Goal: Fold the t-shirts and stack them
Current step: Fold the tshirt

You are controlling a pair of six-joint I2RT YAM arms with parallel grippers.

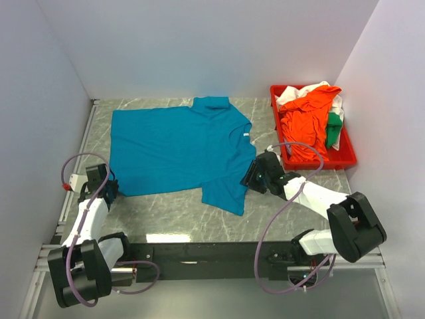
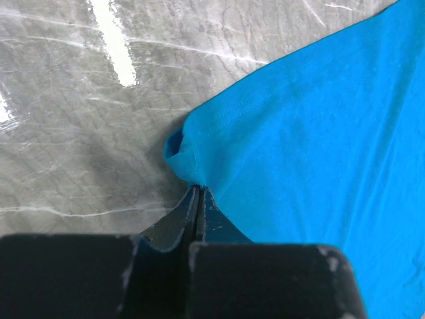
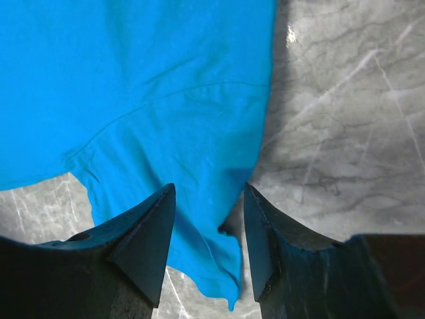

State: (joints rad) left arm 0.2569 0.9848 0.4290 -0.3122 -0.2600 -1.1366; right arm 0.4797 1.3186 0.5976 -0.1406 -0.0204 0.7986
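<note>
A teal-blue t-shirt (image 1: 179,146) lies spread flat on the marble table, collar toward the right. My left gripper (image 1: 111,191) is at the shirt's near left corner, shut on a pinch of hem (image 2: 182,149); the jaws meet with cloth bunched at their tips (image 2: 198,189). My right gripper (image 1: 251,174) stands open at the shirt's near right side. In the right wrist view its fingers (image 3: 209,193) straddle the edge of the teal cloth (image 3: 153,86) without closing on it. Orange (image 1: 302,119), white (image 1: 299,93) and green (image 1: 334,129) t-shirts are heaped in the tray.
The red plastic tray (image 1: 319,164) stands at the back right against the right wall. White walls close in the table on the left, back and right. Bare marble (image 1: 172,212) shows between the shirt and the arm bases.
</note>
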